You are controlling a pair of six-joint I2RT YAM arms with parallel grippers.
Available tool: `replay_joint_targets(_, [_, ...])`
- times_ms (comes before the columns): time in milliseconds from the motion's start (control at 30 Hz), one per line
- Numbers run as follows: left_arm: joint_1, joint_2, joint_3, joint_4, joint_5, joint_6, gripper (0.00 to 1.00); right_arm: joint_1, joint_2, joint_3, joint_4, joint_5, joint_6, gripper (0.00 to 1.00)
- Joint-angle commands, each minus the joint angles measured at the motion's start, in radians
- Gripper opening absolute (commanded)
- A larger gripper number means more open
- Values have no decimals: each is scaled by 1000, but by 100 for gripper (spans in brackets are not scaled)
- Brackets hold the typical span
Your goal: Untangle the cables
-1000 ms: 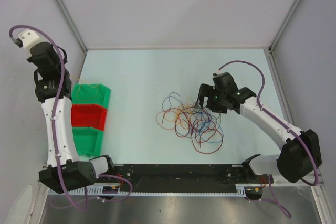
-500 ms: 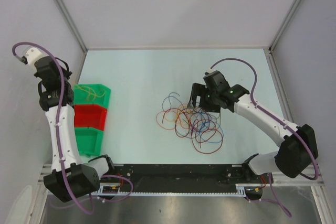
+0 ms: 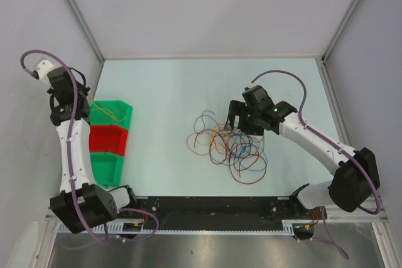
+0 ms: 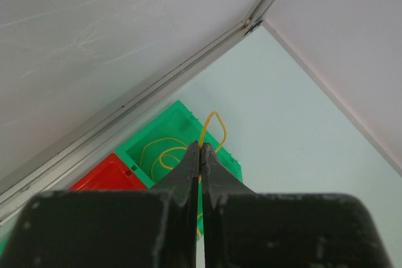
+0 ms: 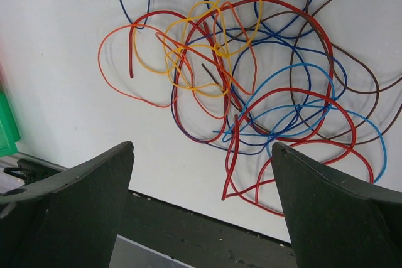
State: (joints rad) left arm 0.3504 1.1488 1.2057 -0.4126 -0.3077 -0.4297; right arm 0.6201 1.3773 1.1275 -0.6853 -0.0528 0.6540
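Observation:
The cables (image 3: 229, 145) lie as a loose tangle of thin red, blue, orange, yellow and brown wires in the middle of the table. My right gripper (image 3: 242, 120) hovers over the tangle's far right side. In the right wrist view it (image 5: 202, 149) stands open wide, nothing between its fingers, with the tangle (image 5: 251, 73) beyond the tips. My left gripper (image 4: 200, 149) is shut on a yellow cable (image 4: 213, 117) that loops up out of its tips, above the far green bin (image 4: 229, 155). More yellow cable (image 4: 160, 152) lies coiled inside that bin.
Three bins stand in a row at the left: a green bin (image 3: 125, 106) farthest, a red bin (image 3: 122, 137) in the middle, another green bin (image 3: 116, 166) nearest. White walls with metal rails close in the table's left, back and right sides.
The left arm's wrist has swung right and lower, toward the far green bin, still shut on the yellow cable. The right gripper shifted slightly left over the tangle, then held still.

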Motion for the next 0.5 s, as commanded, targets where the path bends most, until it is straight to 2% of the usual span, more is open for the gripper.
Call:
replay_joint_targets(0, [9,37,-9,-14,-19,-64,0,10,-1,38,-13,27,-2,95])
replay_joint_targets(233, [53,77,-106,24,-45,-185,0,13,8,38,-17,33,-22,95])
replay_joint_targets(467, [125,152,-130,49,27,-230,0,13,17,38,-14,30,-43,95])
